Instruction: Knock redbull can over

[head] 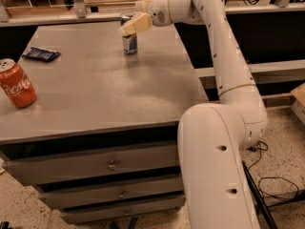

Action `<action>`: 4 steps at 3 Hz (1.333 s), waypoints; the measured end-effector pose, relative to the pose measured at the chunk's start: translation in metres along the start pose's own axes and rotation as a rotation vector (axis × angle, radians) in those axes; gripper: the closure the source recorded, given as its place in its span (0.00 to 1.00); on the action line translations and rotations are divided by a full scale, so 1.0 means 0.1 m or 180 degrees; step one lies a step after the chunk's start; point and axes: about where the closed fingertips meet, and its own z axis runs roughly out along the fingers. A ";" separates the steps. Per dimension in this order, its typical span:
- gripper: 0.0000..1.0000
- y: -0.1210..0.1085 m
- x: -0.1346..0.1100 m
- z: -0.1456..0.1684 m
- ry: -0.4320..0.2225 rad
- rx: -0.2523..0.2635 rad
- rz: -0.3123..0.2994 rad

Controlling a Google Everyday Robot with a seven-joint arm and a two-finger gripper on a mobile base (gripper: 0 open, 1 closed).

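The redbull can (129, 44) is a slim blue and silver can standing upright on the far middle of the grey cabinet top (100, 85). My gripper (135, 24) reaches in from the right at the height of the can's upper part. Its yellowish fingertip (138, 22) lies across the front of the can's top and appears to touch it. The can's rim shows just above the finger.
A red Coca-Cola can (17, 84) stands at the near left edge. A flat dark blue packet (42, 54) lies at the far left. The cabinet has drawers (112, 165) below. A rail (71, 15) runs behind it. Cables (267, 185) lie on the floor at right.
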 end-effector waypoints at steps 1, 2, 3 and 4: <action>0.00 -0.09 0.10 0.07 0.0075 0.0103 0.0021; 0.00 -0.20 0.25 0.08 0.0085 0.0249 0.0070; 0.00 -0.20 0.25 0.08 0.0085 0.0249 0.0070; 0.17 -0.19 0.26 0.12 0.0086 0.0231 0.0075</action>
